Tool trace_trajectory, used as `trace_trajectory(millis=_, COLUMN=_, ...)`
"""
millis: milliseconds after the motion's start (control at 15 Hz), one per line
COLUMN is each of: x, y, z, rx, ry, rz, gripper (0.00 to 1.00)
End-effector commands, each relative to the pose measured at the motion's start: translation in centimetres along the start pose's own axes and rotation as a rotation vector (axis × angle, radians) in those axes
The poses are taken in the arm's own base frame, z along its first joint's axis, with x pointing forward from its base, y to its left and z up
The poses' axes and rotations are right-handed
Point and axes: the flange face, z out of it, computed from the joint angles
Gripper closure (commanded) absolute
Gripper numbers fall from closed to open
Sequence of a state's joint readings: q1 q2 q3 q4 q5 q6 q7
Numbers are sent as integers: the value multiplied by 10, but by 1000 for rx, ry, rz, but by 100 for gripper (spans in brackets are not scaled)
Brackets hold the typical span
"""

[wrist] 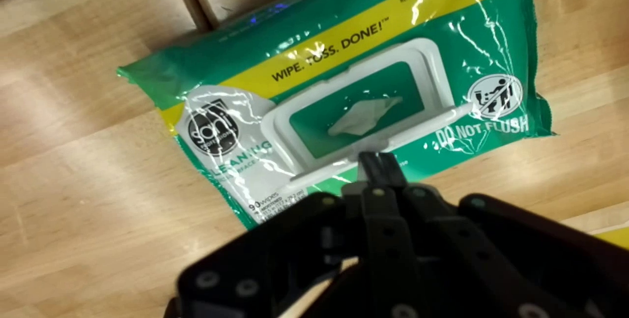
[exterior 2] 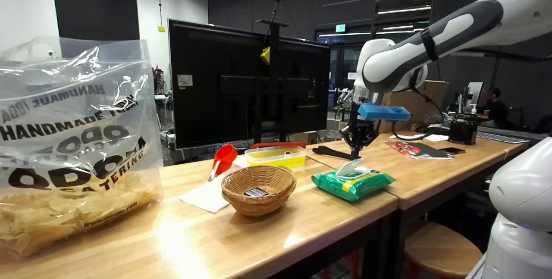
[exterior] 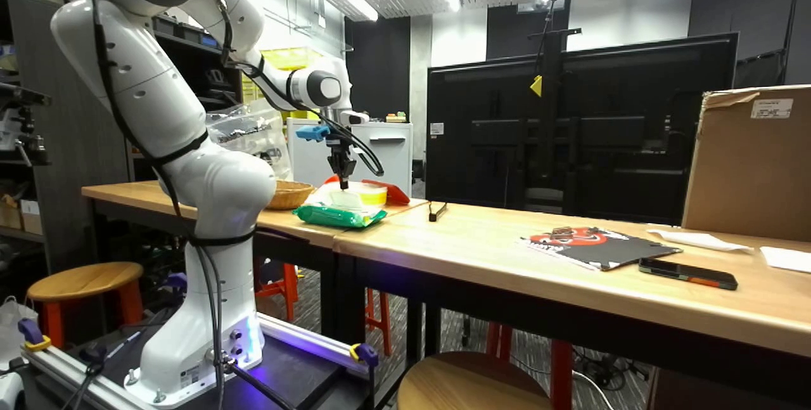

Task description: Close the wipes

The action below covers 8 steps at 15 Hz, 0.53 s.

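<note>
Wipes (exterior: 339, 217) with lid (exterior: 346, 201) raised, gripper (exterior: 344, 185) clenched beside it

In an exterior view, the arm (exterior: 158, 80) rises at the left, its base (exterior: 196, 346) shown whole only here. The wipes lie flat at the near edge of the table (exterior: 494, 239), by the seam between two tops, with a yellow tub (exterior: 374, 196) just behind. To the right lie a black-and-red folder (exterior: 595, 248) and a phone (exterior: 687, 274); a carton (exterior: 754, 163) stands beyond them.

In an exterior view, the basket (exterior 2: 258, 203) sits left of the wipes, and its contents show only here: a small dark packet (exterior 2: 256, 192). A red scoop (exterior 2: 225, 158) is farther back, and a clear bag (exterior 2: 77, 141) of chips fills the near left. Far right, a seated person (exterior 2: 496, 106) appears in this view alone. The lid (exterior 2: 348, 167) tilts up, the fingertips (exterior 2: 355, 155) right by its top.

The wrist view alone makes the pack's print legible, "WIPE. TOSS. DONE!" included, and shows a white sheet (wrist: 366, 116) poking up inside the white frame (wrist: 435, 70). The lid (wrist: 413, 132) is nearly edge-on. The gripper's fingers (wrist: 390, 170) are pressed together; whether they touch the lid, I cannot tell.
</note>
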<state>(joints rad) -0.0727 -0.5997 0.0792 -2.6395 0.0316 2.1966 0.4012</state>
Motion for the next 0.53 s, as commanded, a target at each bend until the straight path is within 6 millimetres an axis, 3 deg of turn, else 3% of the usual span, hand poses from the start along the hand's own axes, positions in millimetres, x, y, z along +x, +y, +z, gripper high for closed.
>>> trace_trajectory(millis=0, x=-4, y=8, z=0, rx=-3, ry=-1, rz=5, gripper=100)
trace_trajectory(millis=467, x=-4, y=9, z=-1, rx=9, ry=38, rz=-24, gripper=100)
